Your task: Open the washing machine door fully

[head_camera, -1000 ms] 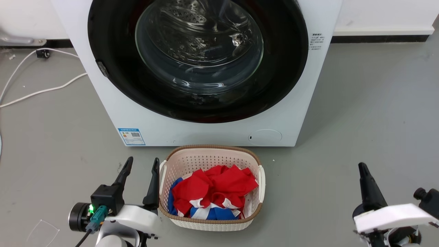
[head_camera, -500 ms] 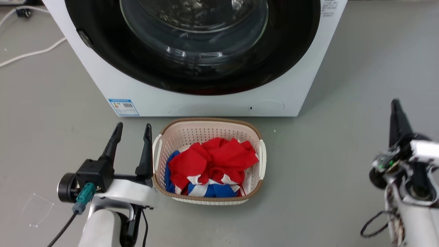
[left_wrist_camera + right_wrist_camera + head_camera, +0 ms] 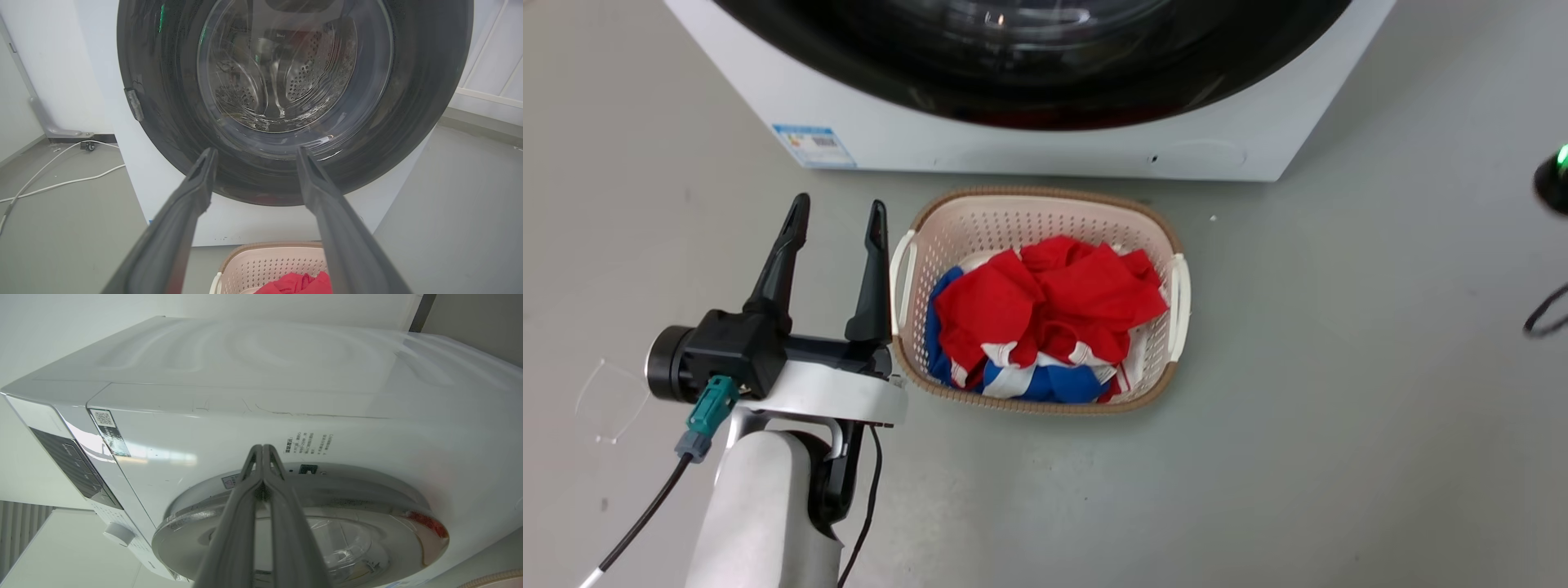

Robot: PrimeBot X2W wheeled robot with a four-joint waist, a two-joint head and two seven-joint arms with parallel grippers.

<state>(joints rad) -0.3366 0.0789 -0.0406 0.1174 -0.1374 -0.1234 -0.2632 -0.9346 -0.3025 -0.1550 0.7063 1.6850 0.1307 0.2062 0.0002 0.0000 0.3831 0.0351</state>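
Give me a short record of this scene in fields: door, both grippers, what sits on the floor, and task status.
door: washing machine door stands ajar, with a gap to the front
left arm: left gripper open, empty, just left of the basket, fingers pointing toward the door
right arm: right gripper shut, empty, aimed at the washing machine near the door's edge
floor: basket in front of the machine, holding red, blue and white clothes
task status: door partly open, not yet fully; no gripper on the door

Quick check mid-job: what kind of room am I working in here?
Likely a laundry or utility room, though bare enough to be a test space: a front-loading washing machine, a basket of red and blue clothes before it, plain grey floor.
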